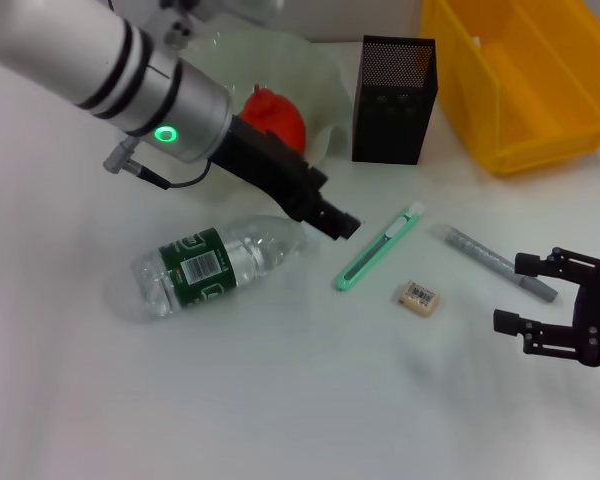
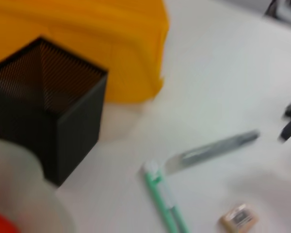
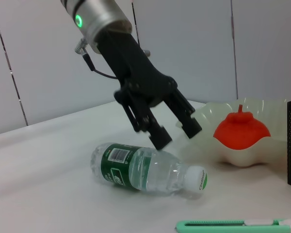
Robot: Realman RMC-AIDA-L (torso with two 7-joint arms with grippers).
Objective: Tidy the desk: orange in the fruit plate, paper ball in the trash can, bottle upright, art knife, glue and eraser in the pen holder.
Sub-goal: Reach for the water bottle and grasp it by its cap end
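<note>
The bottle (image 1: 215, 262) lies on its side on the desk (image 1: 280, 400); it also shows in the right wrist view (image 3: 145, 170). My left gripper (image 1: 335, 222) hangs open and empty just above its cap end (image 3: 177, 135). The orange (image 1: 275, 115) sits in the fruit plate (image 1: 315, 65). The art knife (image 1: 378, 247), the eraser (image 1: 418, 297) and the glue (image 1: 495, 262) lie on the desk in front of the pen holder (image 1: 395, 100). The trash can (image 1: 520, 75) stands at the back right. My right gripper (image 1: 525, 295) is open and empty, beside the glue. No paper ball is in view.
The left wrist view shows the pen holder (image 2: 53, 121), the trash can (image 2: 87, 43), the art knife (image 2: 165, 204), the glue (image 2: 213, 150) and the eraser (image 2: 238, 218). The left arm (image 1: 130, 75) crosses above the desk's back left.
</note>
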